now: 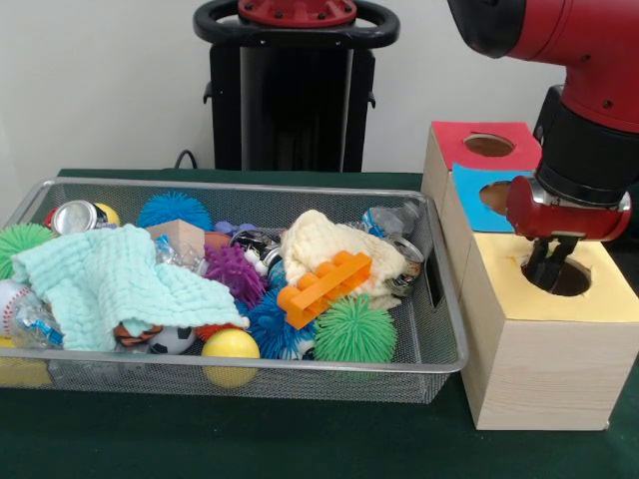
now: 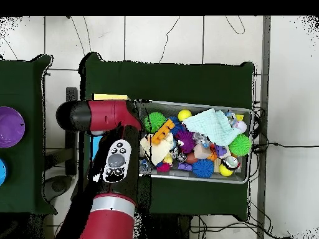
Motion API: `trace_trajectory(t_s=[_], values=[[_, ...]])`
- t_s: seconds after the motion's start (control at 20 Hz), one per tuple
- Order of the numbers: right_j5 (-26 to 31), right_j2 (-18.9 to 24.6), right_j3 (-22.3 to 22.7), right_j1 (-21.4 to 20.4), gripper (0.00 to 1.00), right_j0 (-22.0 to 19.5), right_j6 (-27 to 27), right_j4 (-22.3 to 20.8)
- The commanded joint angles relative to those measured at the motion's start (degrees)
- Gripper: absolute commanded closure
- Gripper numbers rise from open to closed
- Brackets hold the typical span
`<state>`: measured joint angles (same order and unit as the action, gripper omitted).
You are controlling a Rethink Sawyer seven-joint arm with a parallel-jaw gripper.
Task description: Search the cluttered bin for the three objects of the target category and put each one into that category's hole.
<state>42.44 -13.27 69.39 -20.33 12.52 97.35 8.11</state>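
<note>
mint cloth (image 1: 110, 284), orange brick (image 1: 324, 288); spiky balls (image 1: 354, 330)
</note>
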Motion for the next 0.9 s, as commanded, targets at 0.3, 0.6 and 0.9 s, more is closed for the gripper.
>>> trace_trajectory(t_s=[0.3,0.6,0.9], values=[[-0.9,8.7,7.1,4.8,1.0,-5.4,3.7,-0.4],[-4.2,10.5,6.8,6.5,1.0,-6.6,3.7,-1.3],[-6.2,10.8,6.6,7.5,1.0,-6.7,4.7,-2.2]])
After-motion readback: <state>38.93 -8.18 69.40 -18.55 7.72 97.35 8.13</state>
